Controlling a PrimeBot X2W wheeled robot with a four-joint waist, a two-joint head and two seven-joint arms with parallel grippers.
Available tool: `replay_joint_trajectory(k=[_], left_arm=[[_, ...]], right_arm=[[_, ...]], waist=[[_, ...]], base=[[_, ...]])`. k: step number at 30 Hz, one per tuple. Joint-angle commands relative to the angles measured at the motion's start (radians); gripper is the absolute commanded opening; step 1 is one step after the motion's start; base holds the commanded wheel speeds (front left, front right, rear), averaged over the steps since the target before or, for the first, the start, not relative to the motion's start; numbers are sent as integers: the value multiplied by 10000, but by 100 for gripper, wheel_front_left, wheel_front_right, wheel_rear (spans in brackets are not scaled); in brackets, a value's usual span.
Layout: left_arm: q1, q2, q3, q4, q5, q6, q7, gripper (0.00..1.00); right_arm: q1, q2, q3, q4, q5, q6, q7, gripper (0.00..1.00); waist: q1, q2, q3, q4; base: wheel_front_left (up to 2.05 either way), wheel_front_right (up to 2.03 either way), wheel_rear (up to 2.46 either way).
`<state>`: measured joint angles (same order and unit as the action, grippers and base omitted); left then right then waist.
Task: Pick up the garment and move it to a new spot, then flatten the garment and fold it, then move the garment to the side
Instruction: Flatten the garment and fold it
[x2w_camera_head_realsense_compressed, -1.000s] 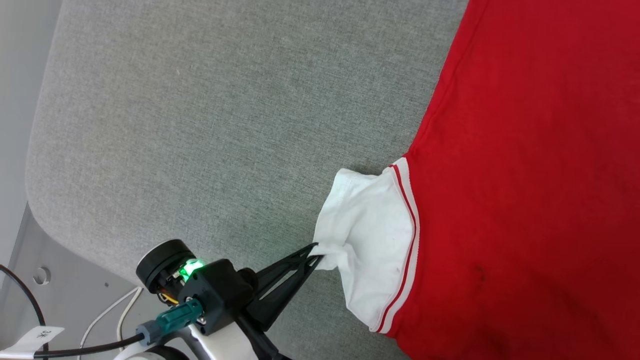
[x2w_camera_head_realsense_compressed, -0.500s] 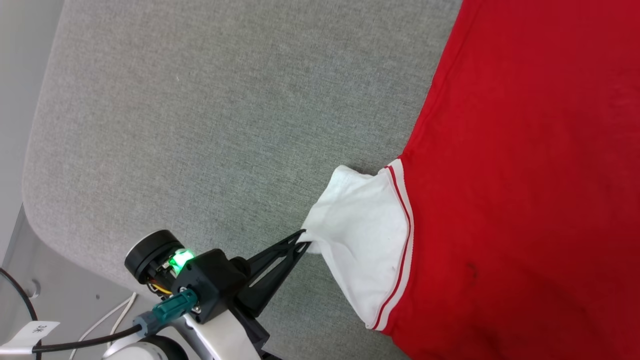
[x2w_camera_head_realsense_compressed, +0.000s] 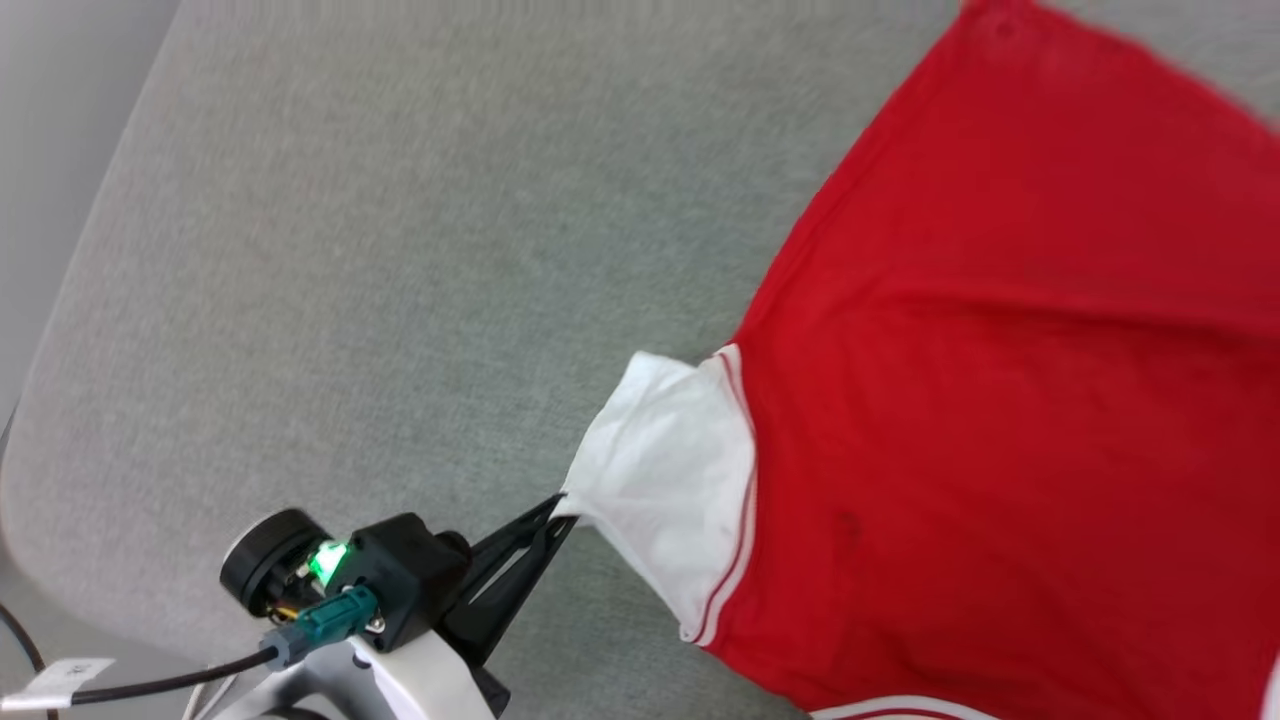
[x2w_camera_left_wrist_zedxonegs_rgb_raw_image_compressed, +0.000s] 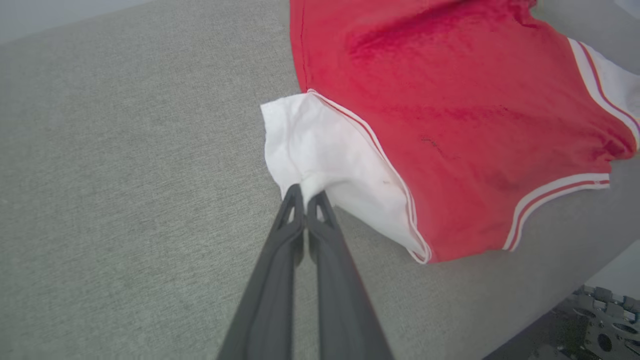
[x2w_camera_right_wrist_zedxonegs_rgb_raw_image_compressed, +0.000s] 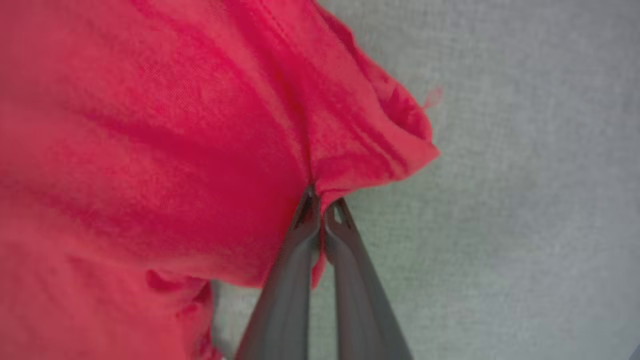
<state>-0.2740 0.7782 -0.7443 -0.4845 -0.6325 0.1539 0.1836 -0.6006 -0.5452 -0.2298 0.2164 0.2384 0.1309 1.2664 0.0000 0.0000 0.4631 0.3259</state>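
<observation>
While our left gripper (x2w_camera_head_realsense_compressed: 562, 503) pinches the cuff of the white sleeve (x2w_camera_head_realsense_compressed: 665, 480), jaws closed on the cloth, the garment (x2w_camera_head_realsense_compressed: 1000, 400) spreads over the grey woven surface (x2w_camera_head_realsense_compressed: 400, 250) at the right of the head view. Its long axis runs up that view, leaning right, with the sleeve pointing lower left. We see our right gripper (x2w_camera_right_wrist_zedxonegs_rgb_raw_image_compressed: 322, 210) clamped on a bunched red edge. The fabric is soft and creased, and striped trim (x2w_camera_head_realsense_compressed: 735, 560) borders the sleeve.

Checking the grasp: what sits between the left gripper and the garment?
Nothing. In the left wrist view the left gripper is shut straight on the white sleeve of the garment, with no gap between them.
</observation>
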Motion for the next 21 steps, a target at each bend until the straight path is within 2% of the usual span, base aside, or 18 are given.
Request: replay_joint_trajectory(k=[1, 9, 13, 21], left_arm=[[176, 65, -5, 75, -58, 79, 20, 0], [850, 127, 81, 594, -383, 448, -226, 0], [1068, 77, -3, 819, -375, 505, -414, 0], [1437, -142, -19, 1132, -601, 676, -643, 0]], right_arm=[[795, 175, 11, -39, 222, -4, -52, 0], [3658, 824, -321, -1226, 1028, -4, -726, 0], [5074, 715, -232, -2129, 1024, -6, -1273, 0], [7199, 1740, -699, -3577, 1327, -6, -1931, 0]], waist=[[0, 0, -841, -705], [0, 0, -2086, -1708], [0, 0, -2444, -2045], [0, 0, -2886, -2481]], base=[[0, 0, 0], [0, 0, 0], [0, 0, 0], [0, 0, 0]])
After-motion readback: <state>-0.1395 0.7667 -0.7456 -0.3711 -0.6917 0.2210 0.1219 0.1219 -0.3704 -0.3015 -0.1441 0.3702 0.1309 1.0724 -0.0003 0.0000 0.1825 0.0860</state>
